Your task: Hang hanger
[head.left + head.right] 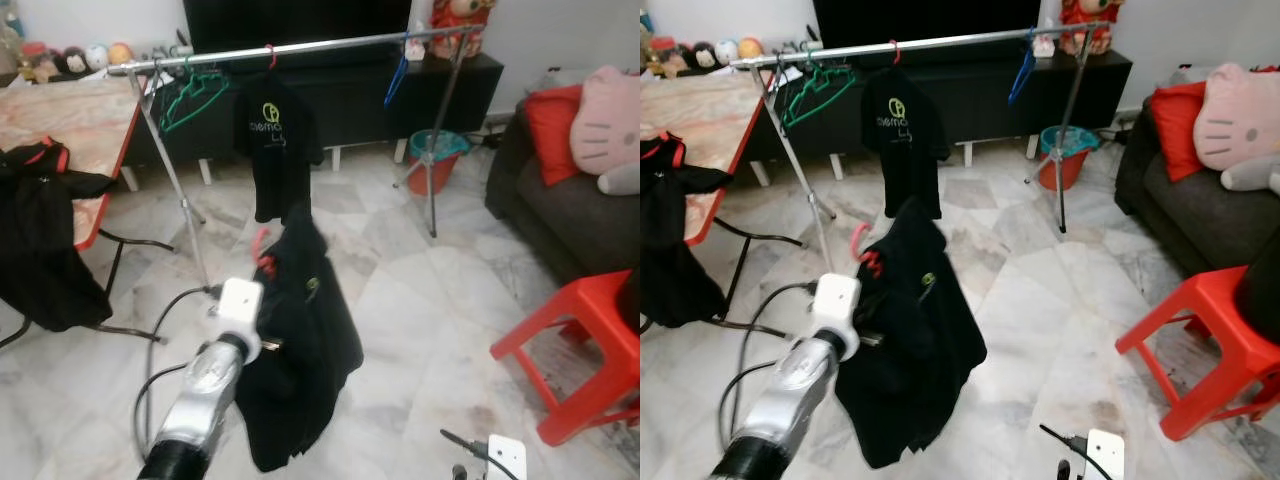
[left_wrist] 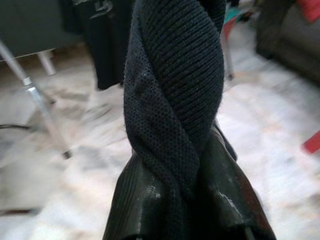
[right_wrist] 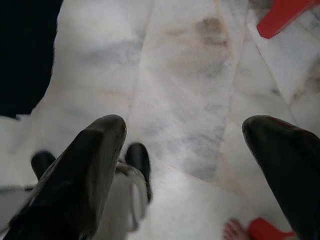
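Marble floor (image 1: pixel 420 330): clothes rack (image 1: pixel 300 47) legs stand far centre; red stool (image 1: pixel 580 350) near right; teal-lined red bucket (image 1: pixel 436 158) far right; table (image 1: pixel 70 130) left, black garment (image 1: pixel 40 240) draped.

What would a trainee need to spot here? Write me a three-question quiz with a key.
1. True or false: the left gripper is shut on the black shirt on a red hanger.
2. What already hangs on the silver metal clothes rail? A) only a shirt B) a black printed shirt, green hangers, a blue hanger C) nothing
3. Fill in: the right gripper points at the ___ floor.

Key: 1 true; 2 B; 3 marble
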